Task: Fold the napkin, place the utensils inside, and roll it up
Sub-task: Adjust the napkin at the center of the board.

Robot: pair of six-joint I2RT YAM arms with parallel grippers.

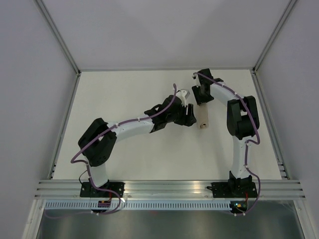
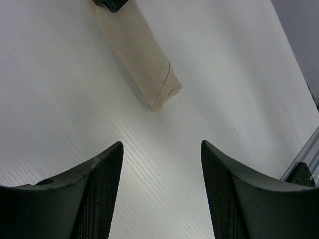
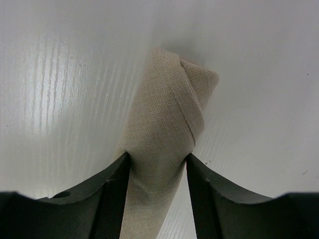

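1. Napkin (image 3: 162,144): rolled into a tube and lying on the table (image 1: 124,94). One end sits between the fingers of the right gripper (image 3: 155,159), which pinch both its sides.
2. Left gripper (image 2: 160,147): spread wide and empty. The roll's other end lies ahead of it, apart.
3. Risk: cloth catching on a finger pad at withdrawal could drag the roll or loosen its outer flap.
4. Surface: white, smooth, matte. Room: plain pale walls (image 1: 164,30), aluminium frame rails (image 1: 169,188).
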